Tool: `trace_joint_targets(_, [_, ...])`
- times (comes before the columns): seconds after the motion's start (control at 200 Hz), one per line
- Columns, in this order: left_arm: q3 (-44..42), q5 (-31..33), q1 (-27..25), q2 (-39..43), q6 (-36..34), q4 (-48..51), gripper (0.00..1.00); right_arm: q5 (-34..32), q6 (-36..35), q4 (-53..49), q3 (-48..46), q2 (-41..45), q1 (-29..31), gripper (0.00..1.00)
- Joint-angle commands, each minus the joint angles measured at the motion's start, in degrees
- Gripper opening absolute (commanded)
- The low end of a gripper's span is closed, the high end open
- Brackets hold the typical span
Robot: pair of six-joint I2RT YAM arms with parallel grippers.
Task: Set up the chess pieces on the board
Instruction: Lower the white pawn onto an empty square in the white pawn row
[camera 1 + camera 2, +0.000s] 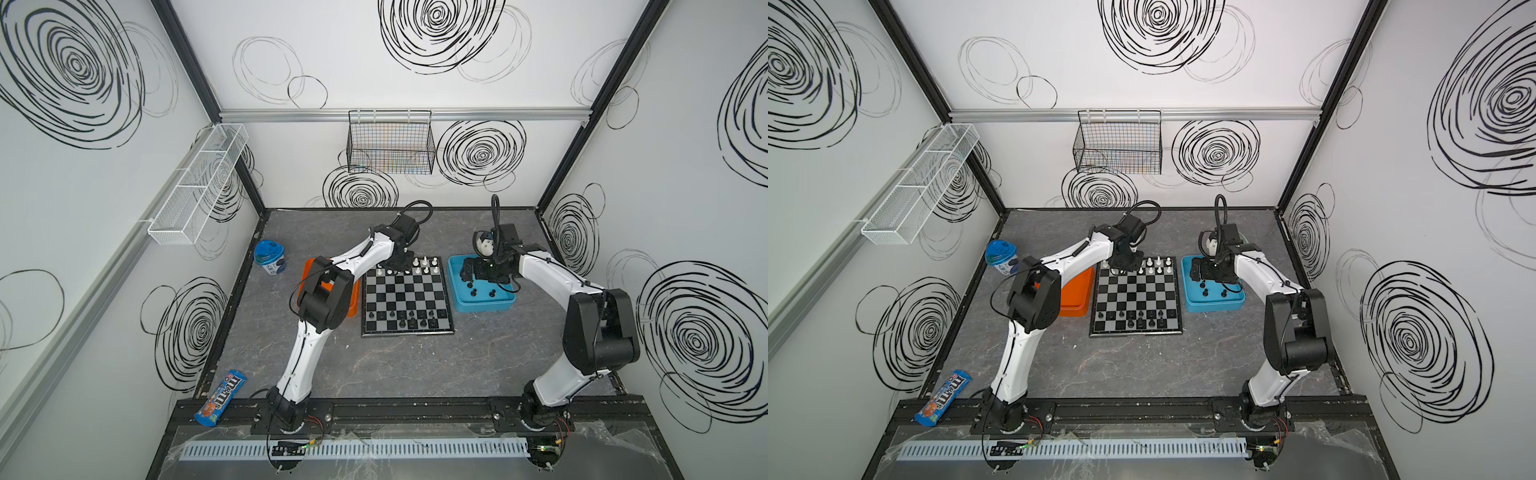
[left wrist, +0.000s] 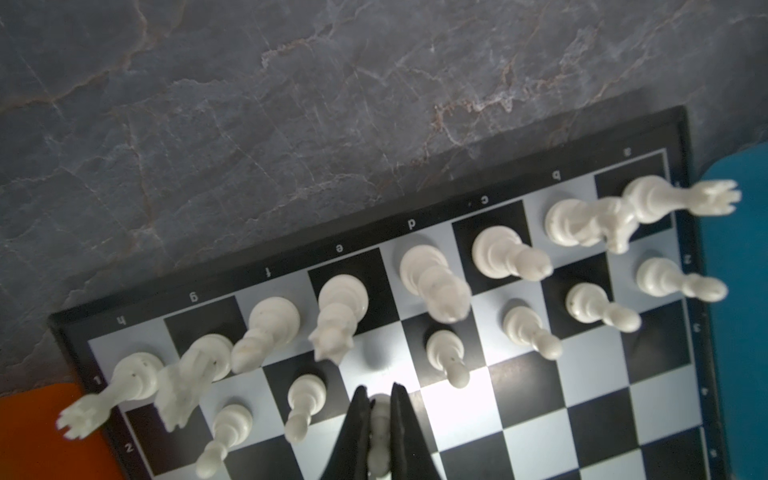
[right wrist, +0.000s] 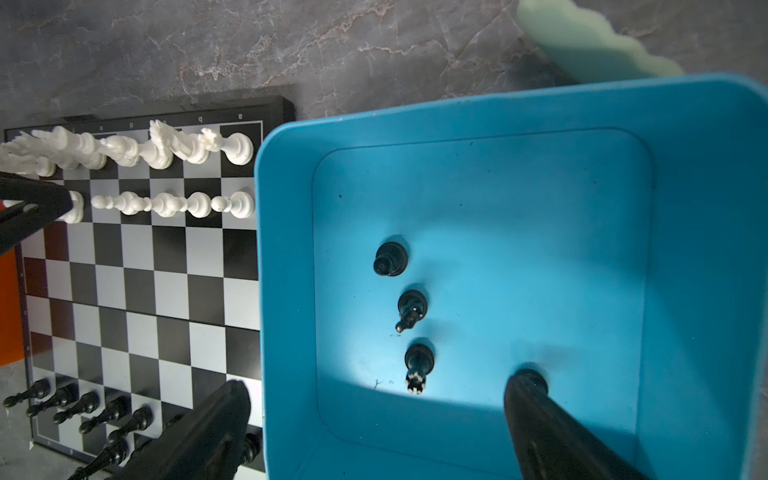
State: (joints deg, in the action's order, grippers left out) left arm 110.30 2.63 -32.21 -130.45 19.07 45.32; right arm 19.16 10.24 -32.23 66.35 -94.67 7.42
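The board point(image 1: 405, 299) lies mid-table. White chess pieces point(image 1: 424, 262) fill its far rows and black ones point(image 1: 411, 318) stand on its near rows. My left gripper point(image 2: 379, 399) is shut on a white pawn point(image 2: 380, 432), held just above a pale square of the white pawn row, between two standing pawns. In a top view the left gripper point(image 1: 395, 266) is over the board's far left part. My right gripper point(image 3: 378, 392) hangs open over the blue tray point(image 3: 685, 249), empty. Three black pieces point(image 3: 411, 307) stand in the tray. A fourth point(image 3: 536, 376) is half hidden behind a finger.
An orange tray point(image 1: 353, 309) sits left of the board under the left arm. A blue-lidded cup point(image 1: 270, 257) stands at the far left. A candy packet point(image 1: 222, 399) lies at the front left edge. A pale green soft thing point(image 3: 590, 41) lies behind the blue tray.
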Motion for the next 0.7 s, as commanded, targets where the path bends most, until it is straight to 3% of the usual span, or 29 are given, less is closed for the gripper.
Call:
trace_joint_targets(0.0, [1.23,0.69,-0.3,-1.26,0.84,-0.98,0.12,0.04,-0.84,0.35,-0.6,-0.68,-0.39,1.0])
trace_joint_targets(0.695, [0.62,2.08,-0.31,-1.49,1.23,-2.4,0.19,0.28,-0.92,0.37,-0.56,-0.95,-0.48,1.0])
